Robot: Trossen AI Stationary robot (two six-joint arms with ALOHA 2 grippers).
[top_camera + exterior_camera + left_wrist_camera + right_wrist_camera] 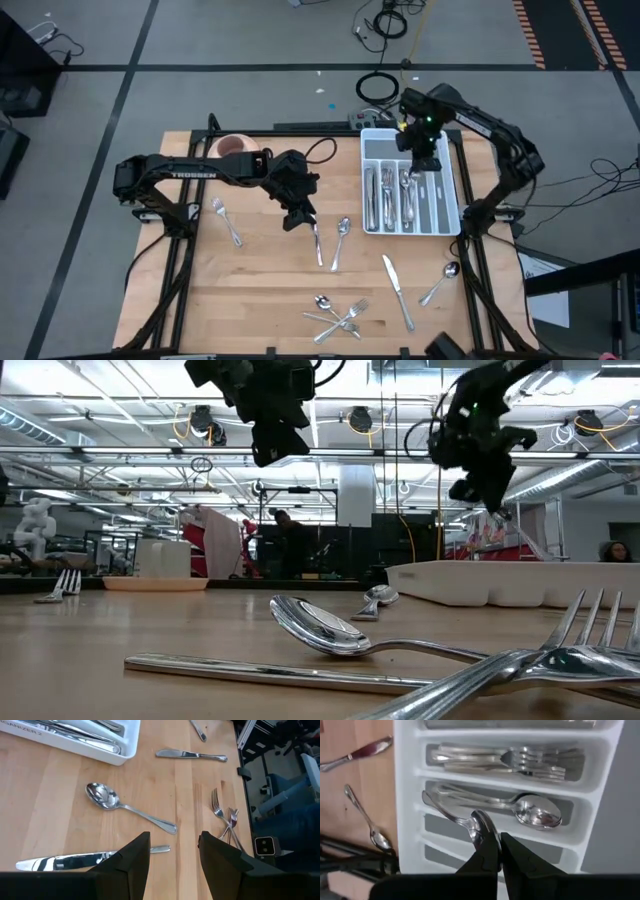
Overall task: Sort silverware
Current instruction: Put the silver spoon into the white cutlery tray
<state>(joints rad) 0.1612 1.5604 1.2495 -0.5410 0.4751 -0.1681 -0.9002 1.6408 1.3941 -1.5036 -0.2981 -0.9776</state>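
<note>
Wooden table (250,300), TROSSEN-marked left arm's fingers (175,865) open, right fingers (492,855) gripping spoon (465,822)

Bench (260,290) showing light tan wood with pale grain streaks. Silverware (340,318) gleaming shiny silver, reflecting ceiling lights in the low view. Divided tray (447,210) showing plain white, grey lettering printed on its edge. Cup (237,146) looking pink. Both arms and their grippers, left gripper (298,219) and right gripper (420,165), showing black; white lettering running along the left arm, a green light glowing on the right arm. Floor (250,40) looking grey with dark lines.
</note>
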